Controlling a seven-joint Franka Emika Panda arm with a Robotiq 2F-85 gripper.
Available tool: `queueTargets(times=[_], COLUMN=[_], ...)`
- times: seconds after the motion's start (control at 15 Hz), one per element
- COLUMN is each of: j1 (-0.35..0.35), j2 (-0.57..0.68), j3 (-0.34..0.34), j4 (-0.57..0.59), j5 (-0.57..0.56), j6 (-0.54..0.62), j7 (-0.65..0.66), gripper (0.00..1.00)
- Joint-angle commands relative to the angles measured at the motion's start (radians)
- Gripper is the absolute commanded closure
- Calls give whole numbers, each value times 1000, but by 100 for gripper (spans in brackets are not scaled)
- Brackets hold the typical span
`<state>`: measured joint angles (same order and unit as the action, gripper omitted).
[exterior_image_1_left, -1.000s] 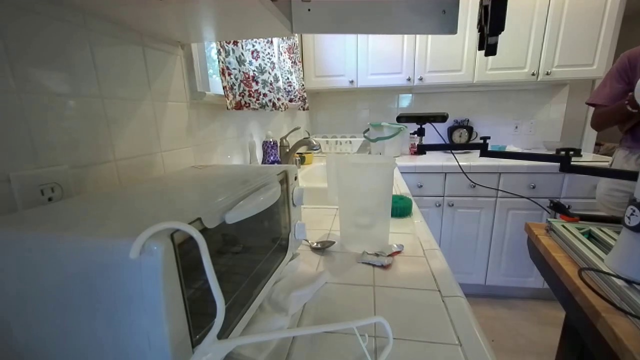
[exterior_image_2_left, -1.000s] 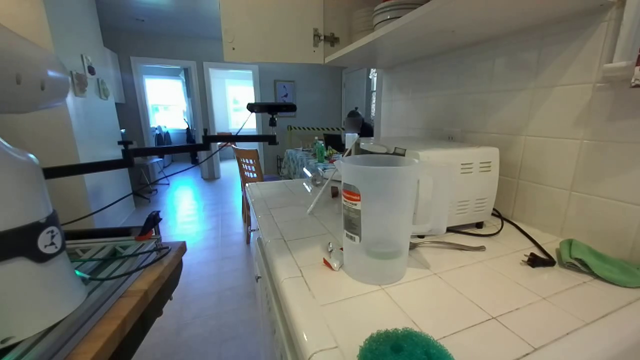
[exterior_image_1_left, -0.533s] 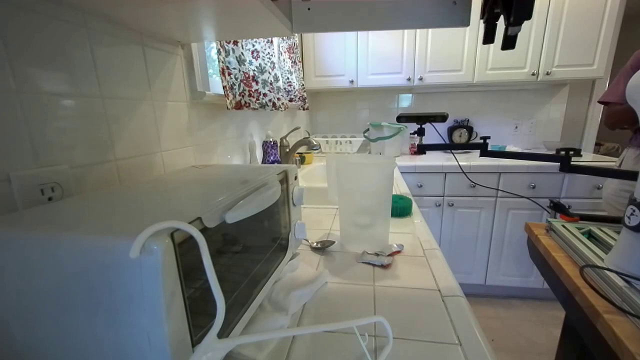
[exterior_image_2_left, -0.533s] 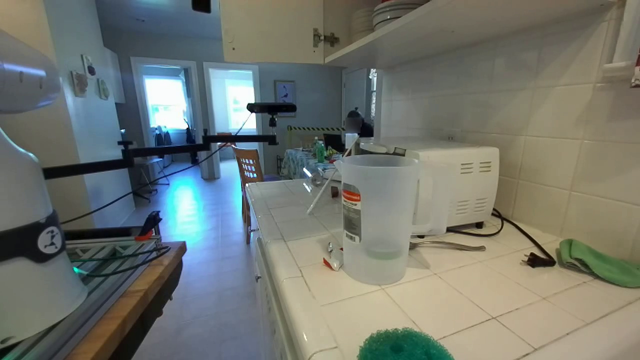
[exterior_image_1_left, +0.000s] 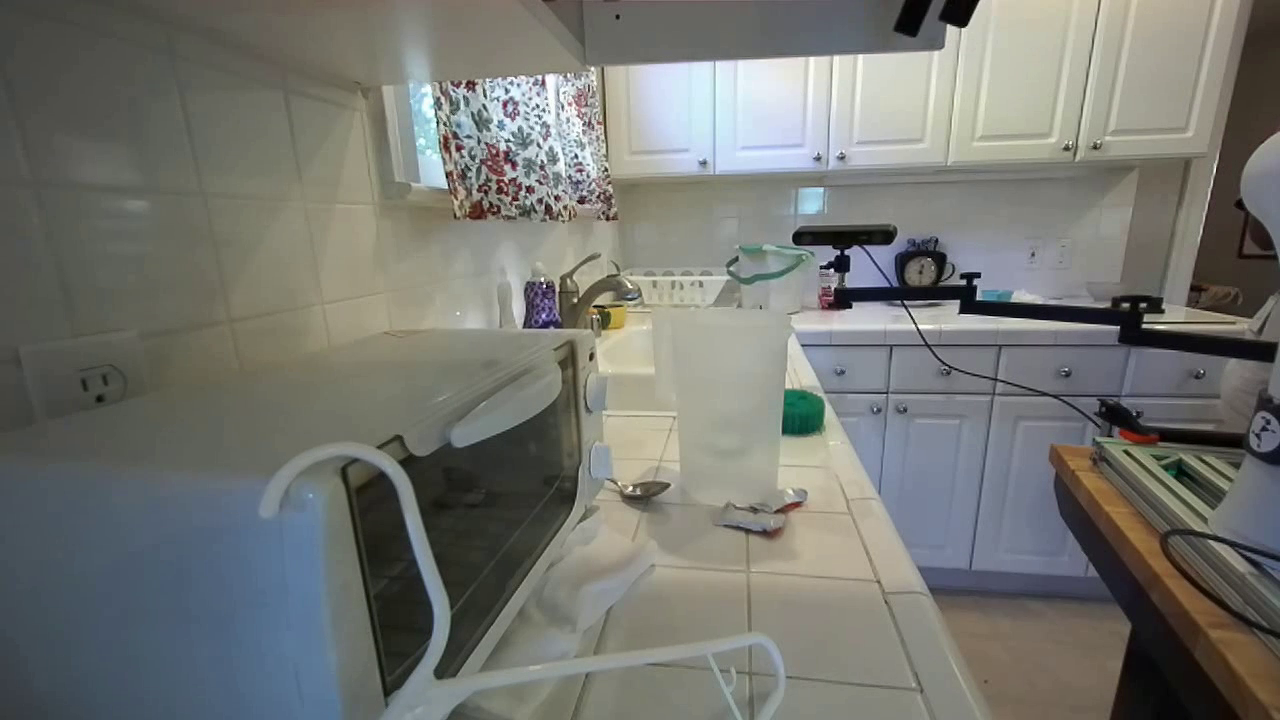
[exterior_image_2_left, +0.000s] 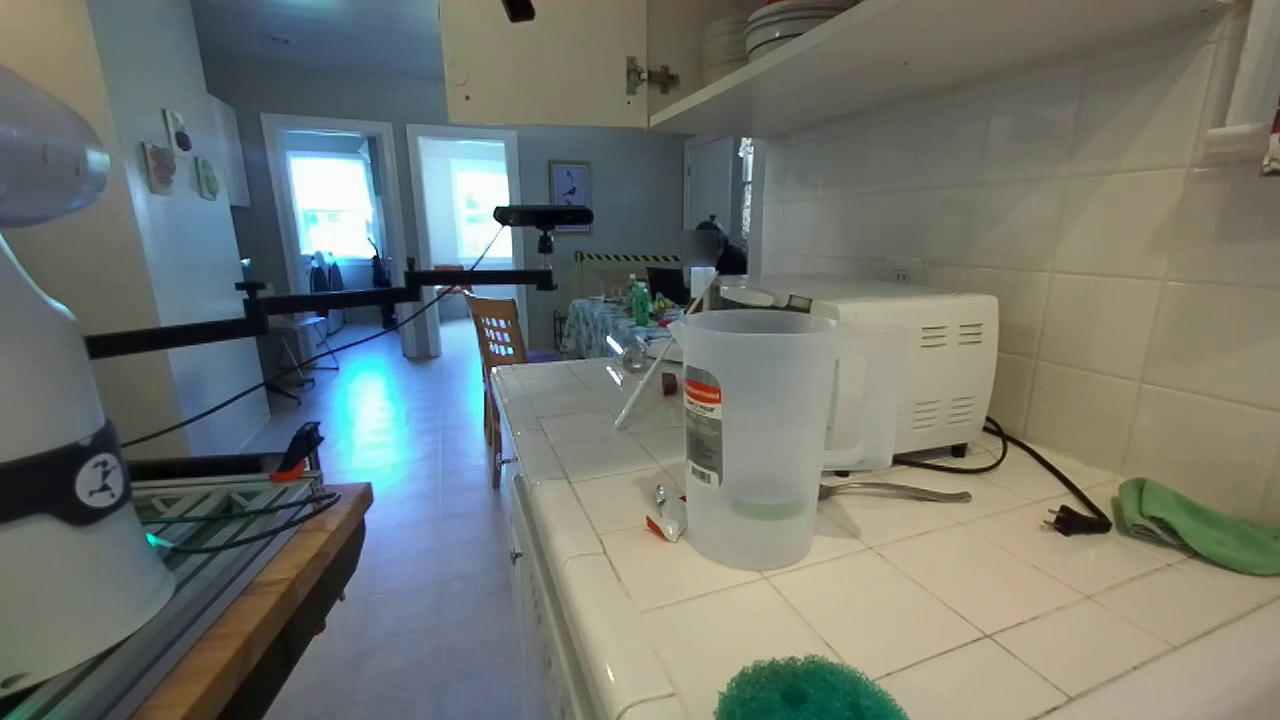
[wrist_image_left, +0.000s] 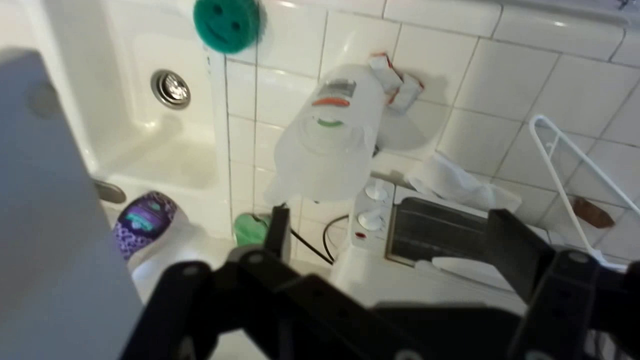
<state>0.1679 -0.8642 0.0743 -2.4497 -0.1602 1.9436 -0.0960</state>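
High above the counter, my gripper stands open with nothing between its fingers. Its black fingertips also show at the top of an exterior view, where the gripper overlaps the free end of a grey open cabinet door; contact cannot be told. A blurred grey panel, likely that door, fills the left of the wrist view. Below lie a frosted pitcher with an orange label, a white toaster oven seen between the fingers, torn packets and a green sponge.
A sink and purple soap bottle are left of the pitcher in the wrist view. A white hanger leans by the oven. Another cabinet door hangs open beside a shelf with plates. A camera on a black arm reaches out near the robot base.
My gripper first swung right, then moved left and up towards the grey door, tilting. That door has shifted slightly, its free end further right. A person at the right has mostly left view.
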Motion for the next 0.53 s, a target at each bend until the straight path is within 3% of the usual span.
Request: queueTargets(times=[0.0,0.47], j1=[37,19], j2=[23,28], j3=[12,35], j4=[-13,0], j5=[58,50], j6=[138,119], j7=[-12,-6], gripper=[0,0])
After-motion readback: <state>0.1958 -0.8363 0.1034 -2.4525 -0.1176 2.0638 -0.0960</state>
